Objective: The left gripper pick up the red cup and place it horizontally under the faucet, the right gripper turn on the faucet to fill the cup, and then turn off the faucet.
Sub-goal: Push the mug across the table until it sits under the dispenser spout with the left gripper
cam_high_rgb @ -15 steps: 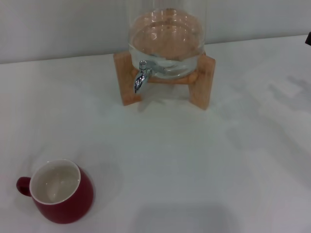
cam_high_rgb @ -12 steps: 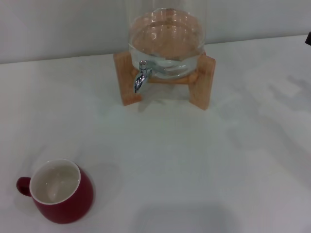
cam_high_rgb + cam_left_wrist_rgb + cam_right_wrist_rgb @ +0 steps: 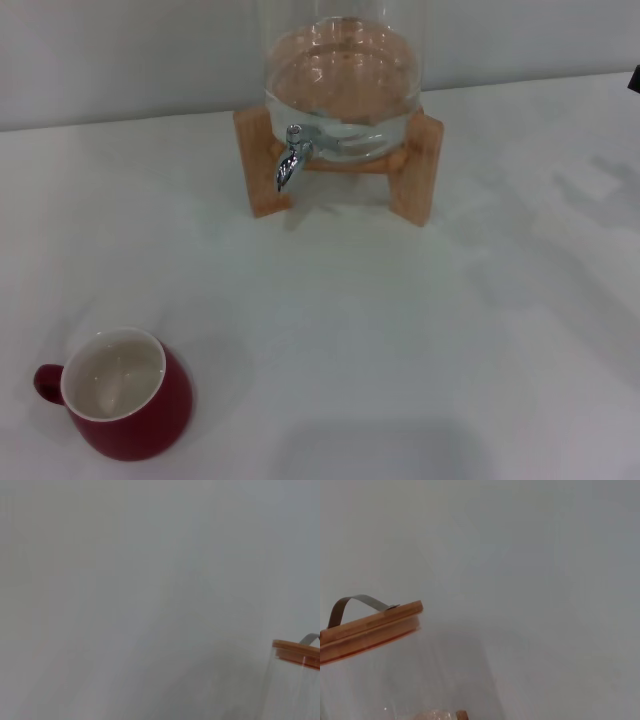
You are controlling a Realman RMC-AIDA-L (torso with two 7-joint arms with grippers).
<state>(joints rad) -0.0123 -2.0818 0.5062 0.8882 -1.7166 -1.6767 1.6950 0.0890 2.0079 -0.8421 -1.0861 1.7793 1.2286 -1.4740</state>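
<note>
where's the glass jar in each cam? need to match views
Head: glass jar at top centre, on its wooden stand, faucet at its front.
Left wrist: only the jar's edge and wooden lid show, at the lower right.
Right wrist: jar's upper part at lower left, under the lid.
Shared landmark: the lid with its metal handle, in both wrist views only.

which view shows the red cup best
The head view: the red cup stands upright on the white table, near the robot's left, its white inside and handle visible, well short of the faucet. Both wrist views miss it, showing only the wall and the jar's wooden lid.
</note>
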